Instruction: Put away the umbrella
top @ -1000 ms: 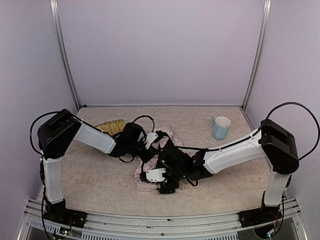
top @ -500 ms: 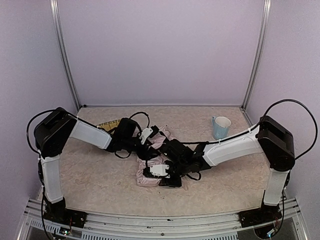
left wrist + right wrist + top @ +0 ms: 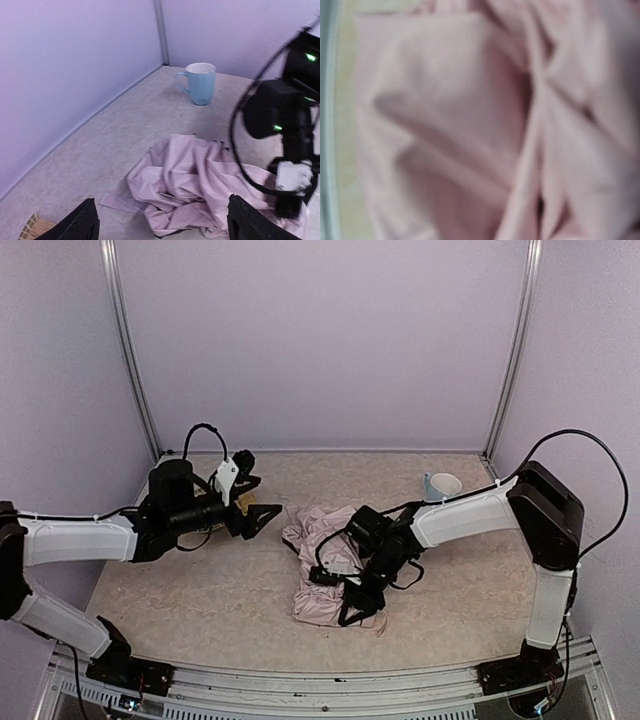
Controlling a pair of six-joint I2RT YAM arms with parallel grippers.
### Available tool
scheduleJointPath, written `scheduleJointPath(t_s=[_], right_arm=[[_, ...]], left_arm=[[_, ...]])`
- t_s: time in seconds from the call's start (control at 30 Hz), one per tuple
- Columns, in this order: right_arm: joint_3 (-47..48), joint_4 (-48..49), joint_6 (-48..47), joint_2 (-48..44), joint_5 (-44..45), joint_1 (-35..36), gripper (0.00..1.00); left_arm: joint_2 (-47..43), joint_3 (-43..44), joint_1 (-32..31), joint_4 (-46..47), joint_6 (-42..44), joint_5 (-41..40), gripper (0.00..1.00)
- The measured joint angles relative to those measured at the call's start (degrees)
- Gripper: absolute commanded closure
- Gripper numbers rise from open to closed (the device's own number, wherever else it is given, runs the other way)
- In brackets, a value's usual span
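- Since a second ago the left gripper [image 3: 256, 498] has pulled off the umbrella [image 3: 322, 558] toward the table's left edge, and more of the pink fabric is uncovered.
- That umbrella lies crumpled near the middle of the table [image 3: 190, 605], as a loose heap of pale pink folds.
- Right gripper [image 3: 358, 600] sits down on the heap's near end; its wrist view shows only blurred pink cloth, so I cannot tell whether it grips.
- Left gripper hangs above the table, fingers spread wide, holding nothing.
- Woven tray [image 3: 238, 504] lies just behind the left gripper, toward the far left corner.
- Blue mug [image 3: 441, 494] stands upright near the far right corner, well apart from the umbrella.
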Motion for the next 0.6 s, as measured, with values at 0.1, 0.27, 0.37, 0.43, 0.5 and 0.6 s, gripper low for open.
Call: scheduleJointPath(t_s=[0.1, 0.27, 0.37, 0.43, 0.5, 0.6], right_arm=[[1.8, -3.8, 0.0, 2.4, -5.3, -1.5, 0.77], [5.1, -7.5, -0.4, 7.0, -13.0, -4.3, 0.78], [6.3, -8.6, -0.6, 8.7, -16.0, -5.5, 0.78], [7.0, -9.5, -0.9, 9.8, -17.6, -5.9, 0.78], [7.6, -10.3, -1.3, 10.5, -18.6, -6.2, 0.78], [7.7, -10.5, -1.8, 10.8, -19.1, -6.4, 0.78]], left_arm=[[-7.6, -7.5, -8.0, -0.3, 6.9, -0.9, 0.16], [-7.6, -11.9, -24.7, -4.6, 17.4, -2.6, 0.08], [-0.4, -11.5, -31.0, -4.7, 21.8, -7.3, 0.06], [5.4, -10.6, -33.2, -4.7, 24.3, -10.9, 0.06], [10.9, -9.0, -33.7, -4.5, 26.7, -14.3, 0.05], [17.0, -5.6, -33.0, -3.8, 29.1, -17.3, 0.07]])
